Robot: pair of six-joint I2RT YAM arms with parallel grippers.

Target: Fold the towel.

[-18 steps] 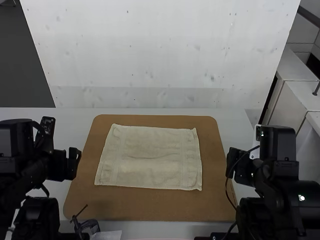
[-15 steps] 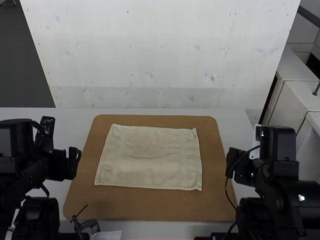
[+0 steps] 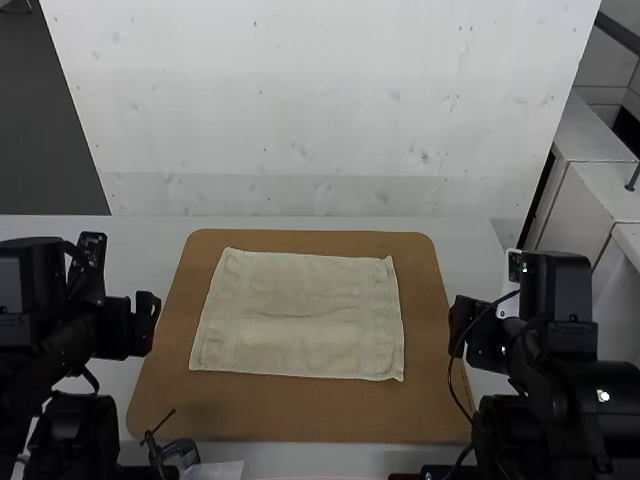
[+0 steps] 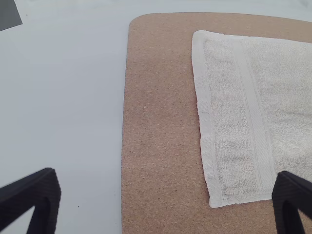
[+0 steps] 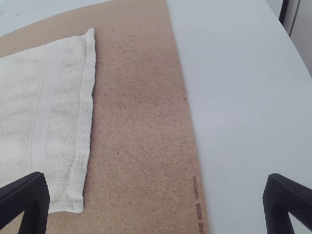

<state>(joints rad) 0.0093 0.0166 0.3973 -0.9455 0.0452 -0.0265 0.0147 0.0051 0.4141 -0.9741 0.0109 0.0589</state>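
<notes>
A cream towel (image 3: pixel 300 315) lies spread out, slightly rippled at its middle, on the brown board. My left gripper (image 3: pixel 147 325) is to the left of the towel, apart from it. On the other side, my right gripper (image 3: pixel 470 330) hangs by the board's right edge, also clear of the cloth. In the left wrist view the towel (image 4: pixel 234 117) shows one side hem, and the left gripper (image 4: pixel 165 195) is open with nothing between its fingers. The right wrist view has the towel (image 5: pixel 48 117) and the right gripper (image 5: pixel 156 197), its fingers wide apart and holding nothing.
The brown board (image 3: pixel 300 420) lies on a pale table (image 3: pixel 465 240), with margin around the towel on every side. A small dark clamp-like object (image 3: pixel 175 452) stands by the board's near left edge. A white panel (image 3: pixel 320 120) rises behind the table.
Both grippers have shifted very slightly in the high view, the right one a touch to the left. The towel has stayed as it was.
</notes>
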